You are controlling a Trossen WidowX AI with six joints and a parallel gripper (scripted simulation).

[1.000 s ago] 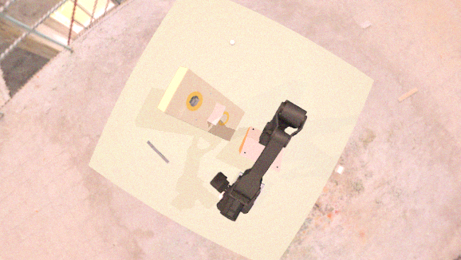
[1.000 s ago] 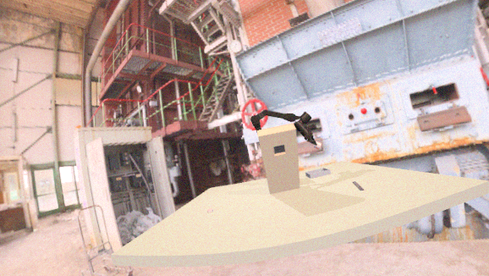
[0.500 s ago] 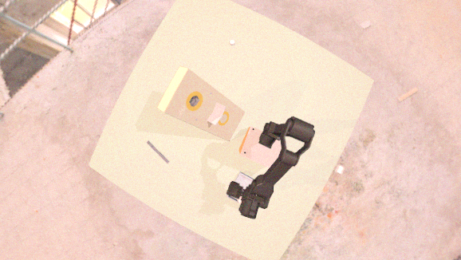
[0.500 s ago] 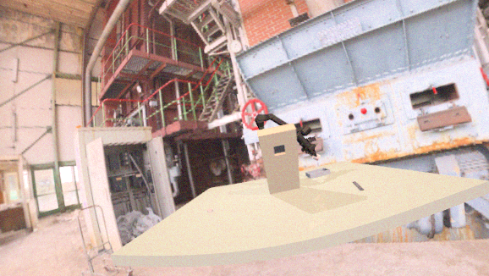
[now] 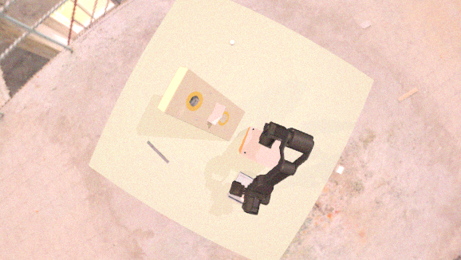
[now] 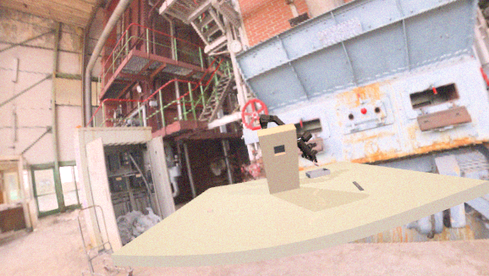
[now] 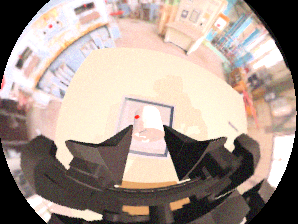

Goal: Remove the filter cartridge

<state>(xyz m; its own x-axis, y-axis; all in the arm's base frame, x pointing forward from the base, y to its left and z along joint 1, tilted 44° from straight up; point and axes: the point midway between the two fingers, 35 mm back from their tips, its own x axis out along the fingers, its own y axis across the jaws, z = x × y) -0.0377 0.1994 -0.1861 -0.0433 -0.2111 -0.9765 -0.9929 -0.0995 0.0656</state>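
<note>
- Top view: one tan service panel (image 5: 201,104) with one orange-ringed hole (image 5: 195,100); one grey tray (image 5: 240,187) lies well apart from the panel, with open table (image 5: 279,72) around it.
- Exterior view: the panel stands upright as a box; one flat tray (image 6: 317,173).
- Wrist view: the tool (image 7: 148,151) is clamped on the pale filter cartridge (image 7: 150,129), directly above the square tray.

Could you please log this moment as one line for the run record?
gripper: shut on pale part, likely cartridge | position: above tray | release: not yet done
</note>
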